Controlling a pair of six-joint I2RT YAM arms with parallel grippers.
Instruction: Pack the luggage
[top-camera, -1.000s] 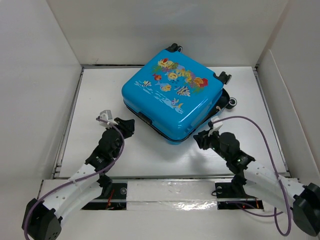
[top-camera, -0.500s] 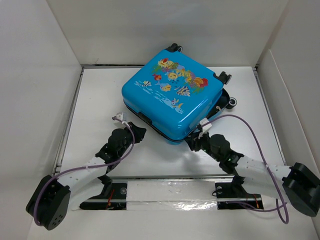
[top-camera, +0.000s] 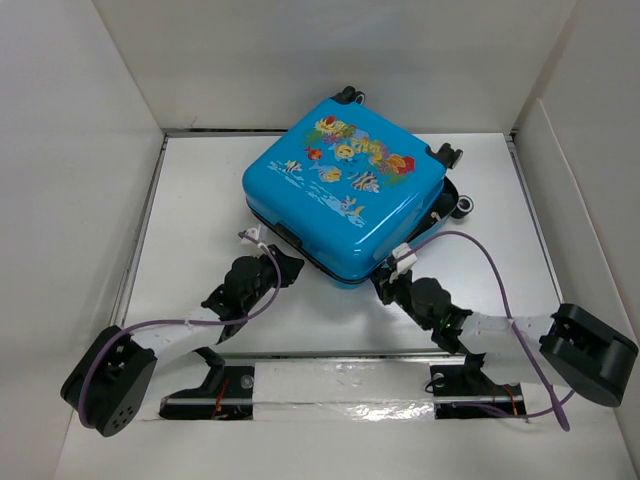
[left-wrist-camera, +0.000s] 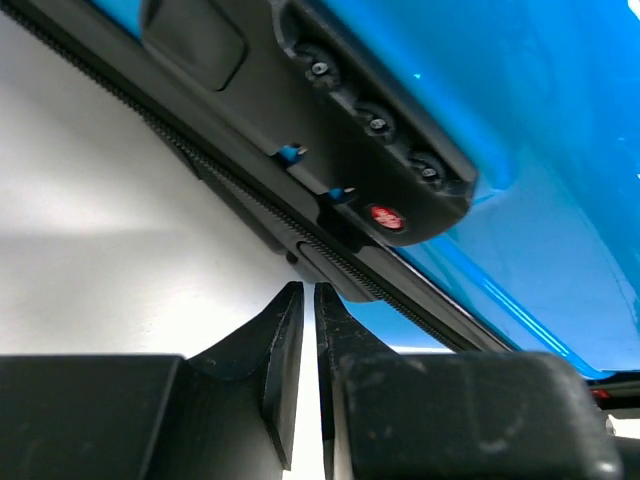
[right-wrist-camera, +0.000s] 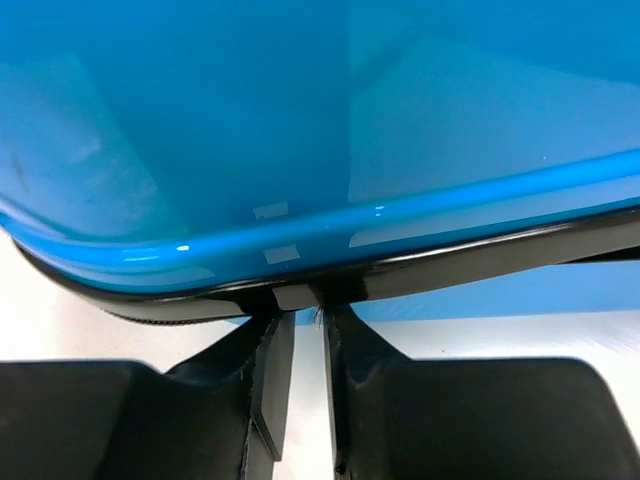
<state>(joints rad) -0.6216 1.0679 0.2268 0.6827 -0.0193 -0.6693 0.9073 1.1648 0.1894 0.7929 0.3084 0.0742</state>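
suitcase, small, bright blue and hard-shelled, is seen lying flat on a white table, toward the back and middle of it, turned so that one corner faces the arms. its printed shell is turned upward, and cartoon fish and coral are shown on it in many colours. small black wheels are seen along its far right edge. the table is enclosed by plain white walls on three sides.

from above, both arms are seen stretched low across the table toward the suitcase's near edges. the left gripper is placed just beside the near left edge, and the right gripper is placed at the near right edge, close to the front corner. a purple cable is looped over the right arm.

in the left wrist view, the left gripper's fingers are drawn almost together, with only a thin slit left between them, and nothing is held there. just beyond the tips, the black zipper is seen running along the case's seam, and a black combination lock with a small red button is set into the blue shell above it.

in the right wrist view, the right gripper's fingers are held close together with a narrow gap, their tips pressed up against the black zipper band under the blue shell. whether anything is pinched between them cannot be told.
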